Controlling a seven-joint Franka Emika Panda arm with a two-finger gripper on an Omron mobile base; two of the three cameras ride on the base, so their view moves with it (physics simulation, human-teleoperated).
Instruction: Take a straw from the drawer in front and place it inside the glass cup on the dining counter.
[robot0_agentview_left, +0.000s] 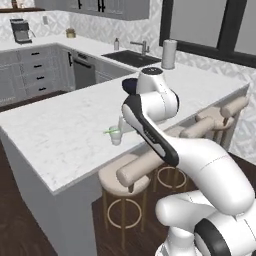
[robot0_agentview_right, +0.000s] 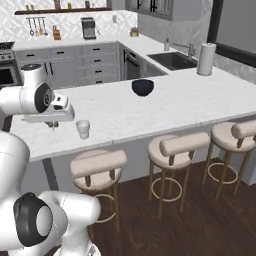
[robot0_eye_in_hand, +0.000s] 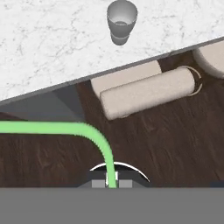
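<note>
Robot arm: glossy white rounded shell segments joined by dark grey to black joint bands and round end caps, a black stripe along the forearm, smooth casing without visible cables or screws.

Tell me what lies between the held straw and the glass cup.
Hand view: between straw and glass cup, dark floor, a stool and bare counter.
</note>
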